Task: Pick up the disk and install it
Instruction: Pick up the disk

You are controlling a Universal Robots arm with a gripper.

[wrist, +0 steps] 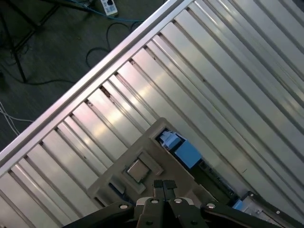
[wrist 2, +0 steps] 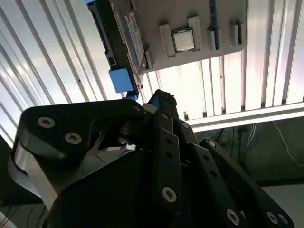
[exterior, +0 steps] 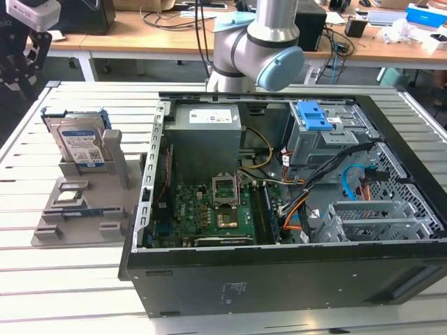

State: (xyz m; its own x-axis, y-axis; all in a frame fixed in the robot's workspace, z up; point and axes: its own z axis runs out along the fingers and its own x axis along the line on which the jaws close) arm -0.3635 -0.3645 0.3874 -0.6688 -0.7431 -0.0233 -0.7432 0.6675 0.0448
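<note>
The disk (exterior: 80, 143) stands upright in a grey stand (exterior: 91, 209) at the exterior view's left, its white-and-blue label facing the camera and blue rails along its sides. Both wrist views look down on it: its edge with a blue rail (wrist 2: 121, 78) and a blue corner (wrist: 187, 153) beside the stand. My gripper (exterior: 24, 66) hangs above and behind the stand, apart from the disk. In the first wrist view the gripper (wrist: 164, 184) has its fingertips pressed together, shut on nothing.
An open computer case (exterior: 279, 279) fills the exterior view's right, with a motherboard (exterior: 209, 209) and a drive bay with a blue latch (exterior: 314, 115). A small square chip (wrist 2: 183, 39) lies on the stand's base. The slatted metal table (exterior: 70, 293) ends near a floor with cables.
</note>
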